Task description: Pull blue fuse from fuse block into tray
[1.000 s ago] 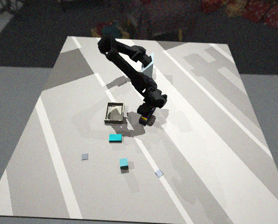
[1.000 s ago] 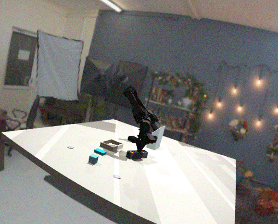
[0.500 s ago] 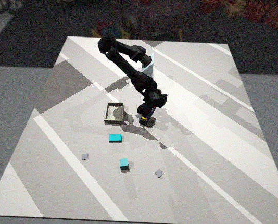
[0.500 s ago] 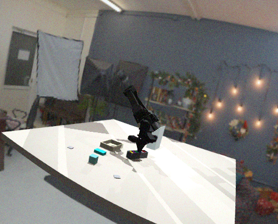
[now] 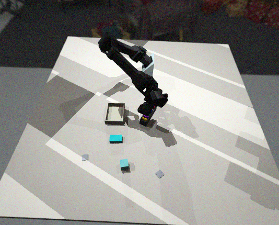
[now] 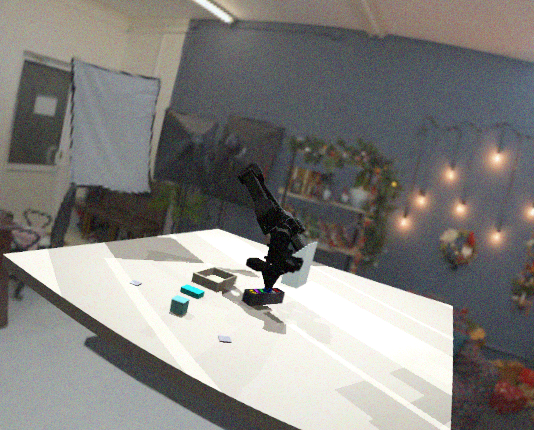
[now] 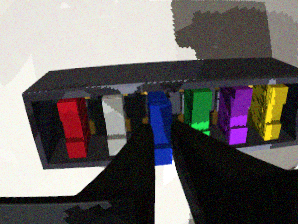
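Your gripper (image 7: 160, 137) sits low over the fuse block (image 7: 80, 83), jaws pinching the blue fuse (image 7: 158, 117), which stands in its slot between the white fuse (image 7: 113, 117) and the green fuse (image 7: 198, 110). On the worktop (image 5: 199, 157), the tray (image 5: 115, 121) lies just beside the block.

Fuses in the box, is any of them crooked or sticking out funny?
None looks crooked. The red, white, green, purple and yellow fuses stand upright in the block. The gripper is shut on the blue fuse.
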### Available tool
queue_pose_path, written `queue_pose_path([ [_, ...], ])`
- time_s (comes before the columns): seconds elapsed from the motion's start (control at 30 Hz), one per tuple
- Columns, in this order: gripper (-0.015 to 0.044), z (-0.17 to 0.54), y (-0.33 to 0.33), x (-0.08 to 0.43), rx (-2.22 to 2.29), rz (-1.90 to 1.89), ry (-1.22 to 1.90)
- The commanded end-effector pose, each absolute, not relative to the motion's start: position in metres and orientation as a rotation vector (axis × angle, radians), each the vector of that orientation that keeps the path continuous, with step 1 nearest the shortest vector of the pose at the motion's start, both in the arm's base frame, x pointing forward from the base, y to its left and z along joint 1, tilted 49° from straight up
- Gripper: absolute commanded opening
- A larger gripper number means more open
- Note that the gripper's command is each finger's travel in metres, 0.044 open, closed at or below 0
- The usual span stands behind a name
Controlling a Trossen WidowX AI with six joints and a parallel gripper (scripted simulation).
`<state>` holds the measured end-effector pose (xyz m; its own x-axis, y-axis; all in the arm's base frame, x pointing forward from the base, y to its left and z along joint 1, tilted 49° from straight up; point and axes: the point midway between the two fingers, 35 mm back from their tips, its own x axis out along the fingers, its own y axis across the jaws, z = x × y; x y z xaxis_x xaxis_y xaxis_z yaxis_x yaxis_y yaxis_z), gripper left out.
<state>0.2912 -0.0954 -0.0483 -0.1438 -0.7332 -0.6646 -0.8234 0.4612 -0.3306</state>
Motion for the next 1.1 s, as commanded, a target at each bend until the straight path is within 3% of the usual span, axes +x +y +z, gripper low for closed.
queue_pose_path([
  [0.0,0.0,-0.046,-0.092,0.293,-1.301,0.14,1.901],
  [1.07,0.0,-0.036,-0.081,0.295,-1.304,0.142,1.901],
])
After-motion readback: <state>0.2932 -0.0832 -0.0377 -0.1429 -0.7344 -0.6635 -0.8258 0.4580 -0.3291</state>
